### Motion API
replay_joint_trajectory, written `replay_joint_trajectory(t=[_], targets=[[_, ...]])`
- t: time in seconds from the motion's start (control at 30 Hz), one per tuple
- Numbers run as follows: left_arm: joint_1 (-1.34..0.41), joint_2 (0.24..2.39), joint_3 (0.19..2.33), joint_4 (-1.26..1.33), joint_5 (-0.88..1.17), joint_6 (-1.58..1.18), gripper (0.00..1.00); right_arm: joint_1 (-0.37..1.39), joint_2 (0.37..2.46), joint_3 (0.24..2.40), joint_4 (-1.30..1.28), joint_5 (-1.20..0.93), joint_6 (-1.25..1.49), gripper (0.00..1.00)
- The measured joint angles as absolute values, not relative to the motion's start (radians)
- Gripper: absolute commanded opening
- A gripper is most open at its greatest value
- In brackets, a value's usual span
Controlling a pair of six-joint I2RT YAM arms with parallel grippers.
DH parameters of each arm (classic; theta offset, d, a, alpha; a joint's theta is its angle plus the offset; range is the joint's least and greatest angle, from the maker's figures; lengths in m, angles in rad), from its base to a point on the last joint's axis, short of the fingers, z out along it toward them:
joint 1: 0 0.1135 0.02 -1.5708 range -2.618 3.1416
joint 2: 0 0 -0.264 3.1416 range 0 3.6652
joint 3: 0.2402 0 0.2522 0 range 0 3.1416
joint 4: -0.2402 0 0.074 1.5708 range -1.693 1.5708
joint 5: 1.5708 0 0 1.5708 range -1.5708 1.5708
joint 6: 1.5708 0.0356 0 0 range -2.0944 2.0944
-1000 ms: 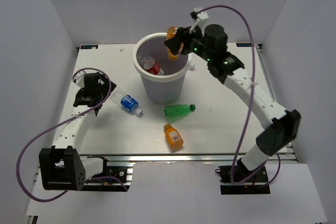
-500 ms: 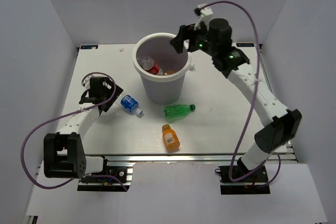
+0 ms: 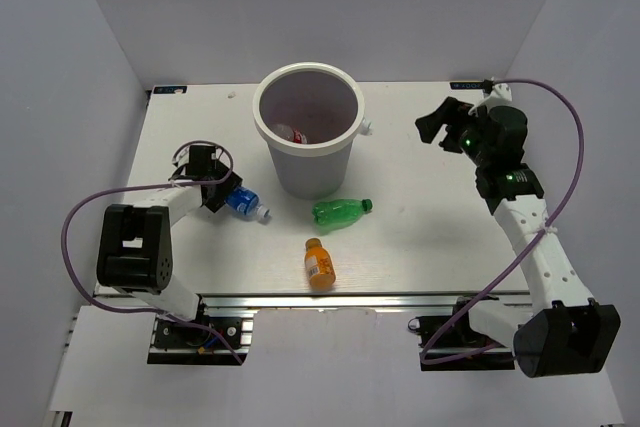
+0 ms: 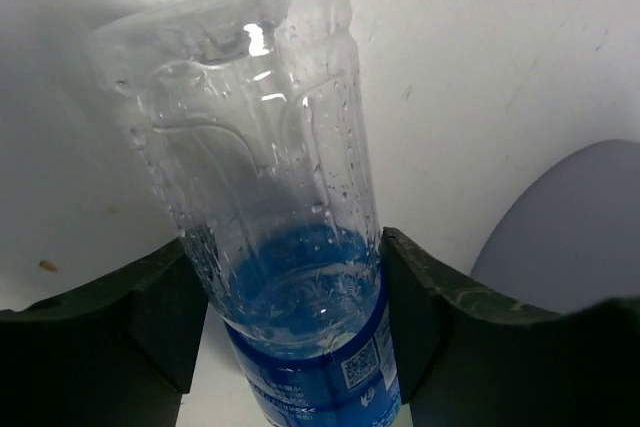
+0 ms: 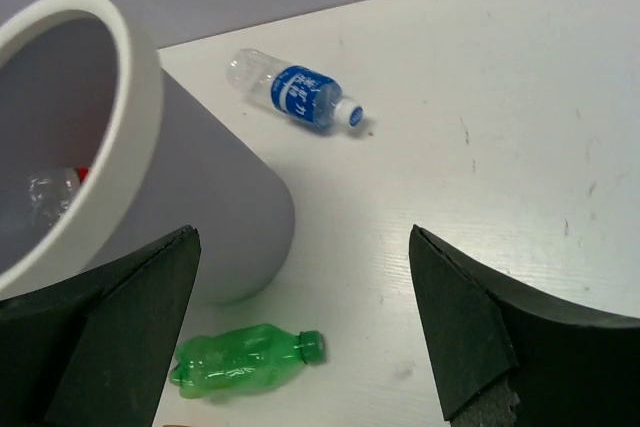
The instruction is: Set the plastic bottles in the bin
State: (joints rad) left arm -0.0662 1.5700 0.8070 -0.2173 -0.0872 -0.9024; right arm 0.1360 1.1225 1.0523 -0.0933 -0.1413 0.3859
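The white bin [image 3: 262, 127] stands at the table's back middle, with the red-label bottle [image 3: 290, 132] inside. My left gripper [image 3: 215, 190] is closing on the base of the blue-label bottle [image 3: 242, 201], which lies on the table left of the bin; in the left wrist view the fingers [image 4: 420, 297] are on both sides of the bottle [image 4: 270, 147]. The green bottle [image 3: 340, 212] and an orange bottle [image 3: 319, 262] lie in front of the bin. My right gripper [image 3: 432, 127] is open and empty, right of the bin. The other orange bottle and the black-cap bottle are hidden.
The right wrist view shows the bin's rim [image 5: 125, 57], the blue-label bottle [image 5: 297, 97] and the green bottle [image 5: 245, 357] on the white table. White walls close the table on the left, back and right.
My right gripper let the orange bottle fall into the bin, then drew back right, open. My left gripper moved onto the blue-label bottle's base. The orange bottle on the table rolled slightly left.
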Motion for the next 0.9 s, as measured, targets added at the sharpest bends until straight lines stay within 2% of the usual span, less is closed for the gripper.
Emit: replay_joint_trajectory(t=[0.03, 0.07, 0.17, 0.23, 0.43, 0.57, 0.63, 0.77, 0.87, 0.9], targets=[[-0.067, 1.578, 0.818, -0.220, -0.089, -0.898, 0.63, 0.125, 1.113, 1.030, -0.096, -0.141, 0.392, 0.89], [-0.067, 1.579, 0.829, -0.226, -0.096, -0.896, 0.50, 0.116, 1.106, 1.014, -0.097, -0.138, 0.396, 0.89], [-0.067, 1.576, 0.875, -0.263, -0.120, -0.884, 0.34, 0.093, 1.093, 0.981, -0.102, -0.137, 0.410, 0.89], [-0.067, 1.563, 0.912, -0.291, -0.141, -0.875, 0.33, 0.084, 1.085, 0.962, -0.097, -0.136, 0.414, 0.89], [-0.067, 1.415, 1.093, -0.363, -0.189, -0.822, 0.37, 0.076, 1.087, 0.912, -0.075, -0.155, 0.410, 0.89], [-0.071, 1.292, 1.243, -0.270, -0.064, -0.747, 0.37, 0.073, 1.095, 0.902, -0.053, -0.220, 0.341, 0.89], [-0.088, 1.257, 1.308, -0.206, 0.032, -0.714, 0.45, 0.073, 1.095, 0.893, -0.039, -0.279, 0.266, 0.89], [-0.202, 1.294, 1.499, -0.159, 0.193, -0.602, 0.54, 0.072, 1.096, 0.881, -0.043, -0.449, 0.086, 0.90], [-0.300, 1.382, 1.618, -0.161, 0.265, -0.523, 0.56, 0.074, 1.097, 0.871, -0.057, -0.602, -0.053, 0.89], [-0.325, 1.416, 1.645, -0.164, 0.282, -0.504, 0.62, 0.078, 1.097, 0.866, -0.059, -0.643, -0.090, 0.89]])
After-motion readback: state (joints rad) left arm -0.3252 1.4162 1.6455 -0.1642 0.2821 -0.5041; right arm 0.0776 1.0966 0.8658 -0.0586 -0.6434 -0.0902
